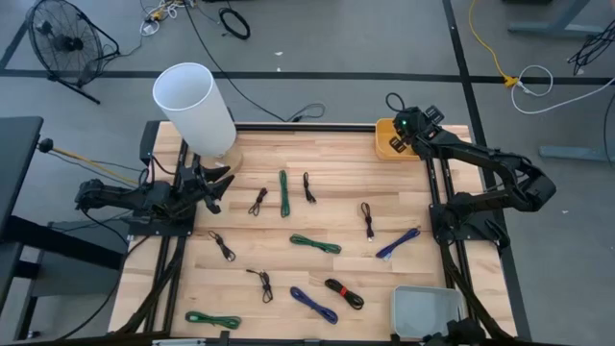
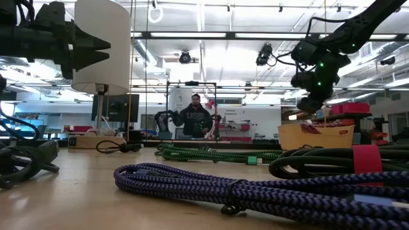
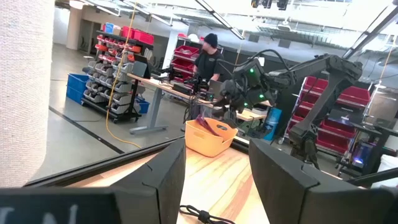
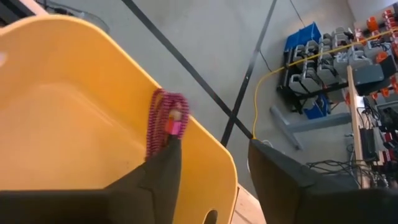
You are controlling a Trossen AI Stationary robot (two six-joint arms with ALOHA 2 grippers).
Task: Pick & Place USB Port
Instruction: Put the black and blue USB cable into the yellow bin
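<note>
Two arms up, right one's the busy one. Right gripper (image 1: 396,144) hangs over the yellow bin (image 1: 385,130) at the bench's (image 1: 317,216) far right corner, fingers (image 4: 273,180) spread w/ a clear gap, nothing between them. Pink braided USB cable (image 4: 163,124) sits in the bin, draped against the inside wall just under the rim, coiled into a narrow bundle. Long axis runs up the wall toward the rim, connector end tucked at the bundle's middle; can't tell which way the plug faces. Cable is right beside one fingertip in the right wrist view, contact unclear.

Left gripper (image 1: 213,183) waits at the bench's left side near the white cylinder (image 1: 195,106), fingers (image 3: 165,180) partly open, empty.

Loose cables all over the bench: green ones (image 1: 284,192), blue ones (image 1: 398,242), black ones (image 1: 258,200), plus a red-banded black one (image 1: 344,293). Clear tray (image 1: 428,309) at the near right corner. Low view: purple braided cable (image 2: 255,191) up close, person (image 2: 195,118) in dark top standing far back in the room.
</note>
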